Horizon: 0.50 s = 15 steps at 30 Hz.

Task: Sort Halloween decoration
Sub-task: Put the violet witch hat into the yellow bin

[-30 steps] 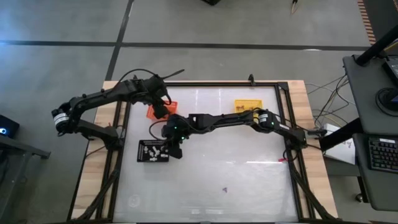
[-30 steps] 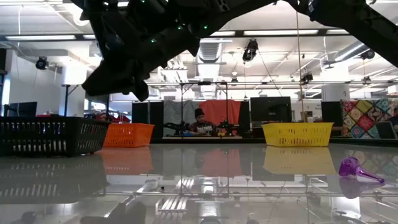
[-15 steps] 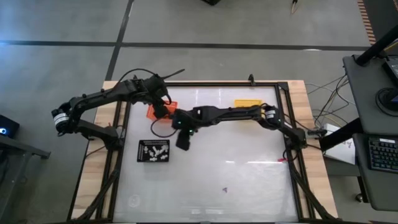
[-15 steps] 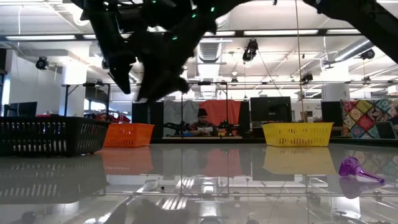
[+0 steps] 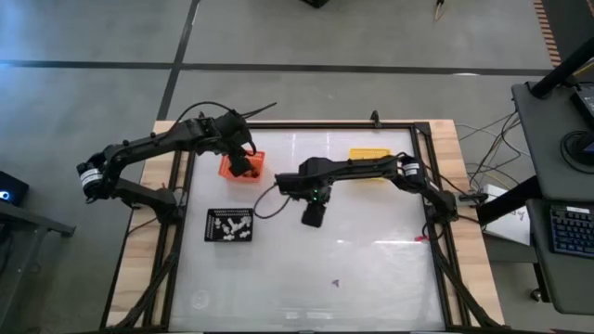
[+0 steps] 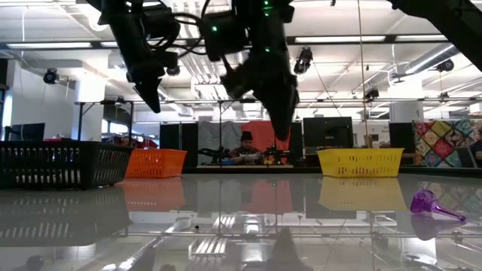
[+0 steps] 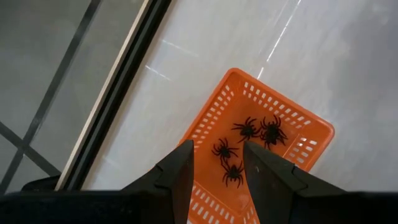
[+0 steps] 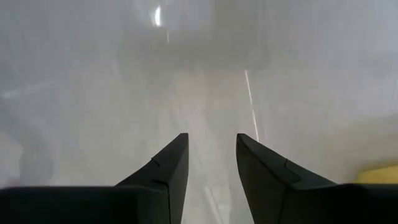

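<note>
nearest in the low view, on the glossy white table (image 5: 371,278): a small purple trinket (image 6: 431,205) lying on its side, well apart from every tray. in the high view, shows as a tiny speck (image 5: 335,282) near the front edge.

farther in, a black tray (image 5: 230,225) at the left, holding small white trinkets (image 5: 229,224). to its right, above bare table near the middle, the right gripper (image 5: 313,218): fingers (image 8: 168,171) parted with a clear gap, nothing between them.

beyond, the left gripper (image 5: 243,168) over the orange tray (image 5: 227,168), fingers (image 7: 180,174) spread, gripping nothing. inside that tray, four black spiders (image 7: 249,129) lying close together on its floor.

farthest on the table, a yellow tray (image 5: 369,155), partly under the right arm. past the table edge, a seated person (image 6: 244,149) in the room.
</note>
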Available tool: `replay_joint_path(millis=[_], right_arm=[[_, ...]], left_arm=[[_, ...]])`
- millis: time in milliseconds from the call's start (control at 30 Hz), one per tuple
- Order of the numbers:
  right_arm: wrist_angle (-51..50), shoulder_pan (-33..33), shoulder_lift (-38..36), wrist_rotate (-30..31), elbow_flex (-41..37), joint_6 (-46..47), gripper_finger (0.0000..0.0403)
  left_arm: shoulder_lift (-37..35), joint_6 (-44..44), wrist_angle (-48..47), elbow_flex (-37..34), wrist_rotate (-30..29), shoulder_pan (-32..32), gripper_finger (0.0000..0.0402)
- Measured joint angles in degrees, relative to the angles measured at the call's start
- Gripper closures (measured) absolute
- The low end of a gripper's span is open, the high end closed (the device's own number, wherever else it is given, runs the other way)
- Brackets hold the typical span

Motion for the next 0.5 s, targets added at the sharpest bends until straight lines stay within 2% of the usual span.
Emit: replay_joint_path(millis=[167, 267, 500], right_arm=[[-0.3, 2.6, -2.4, -4.7, -7.4, -1.6, 0.0286], [0.6, 5.3, -5.5, -4.9, -13.3, -1.1, 0.0290], [16.0, 12.1, -16.0, -4.9, -28.7, 6.7, 0.0296]], left_arm=[[0.0, 0.3, 0.0, 0.0, 0.0, 0.0, 0.0280], [0.0, 1.0, 0.0, 0.0, 0.1, 0.0, 0.0280], [0.0, 1.0, 0.3, 0.0, 0.1, 0.0, 0.0280]])
